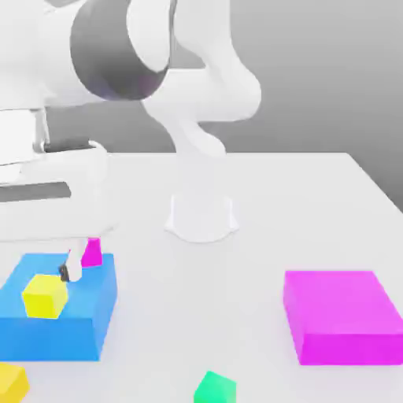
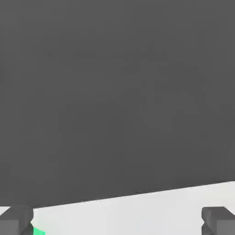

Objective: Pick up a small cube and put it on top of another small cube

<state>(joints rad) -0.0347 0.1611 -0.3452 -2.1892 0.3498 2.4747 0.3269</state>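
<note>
Tool (image 2: 117, 222) is empty, its two dark fingers (image 2: 16, 221) spread wide apart, with nothing between them but bare counter (image 1: 260, 197). The gold cube (image 1: 9, 382) sits on the counter at the exterior view's lower left corner, partly cut off by the picture's edge. It is just in front of the blue block (image 1: 79, 330) and not touching it. It looks like a rigid, plain-faced, light block that should not give under pressure. Its smooth faces could slip or twist if pinched off-centre. The best hold is probably on two opposite flat sides, about halfway up, with the pads square to the faces and not on the corners. The side facing the blue block may leave a finger little room. The green cube (image 1: 214, 388) stands on the counter at the lower edge, well apart toward the exterior view's right. Its top is small, so the gold cube will need to be set down level and centred. On the blue block rest a lemon cube (image 1: 45, 295) and a magenta cube (image 1: 92, 252), either of which is easy to knock. A magenta block (image 1: 338, 315) lies far to the exterior view's right.
</note>
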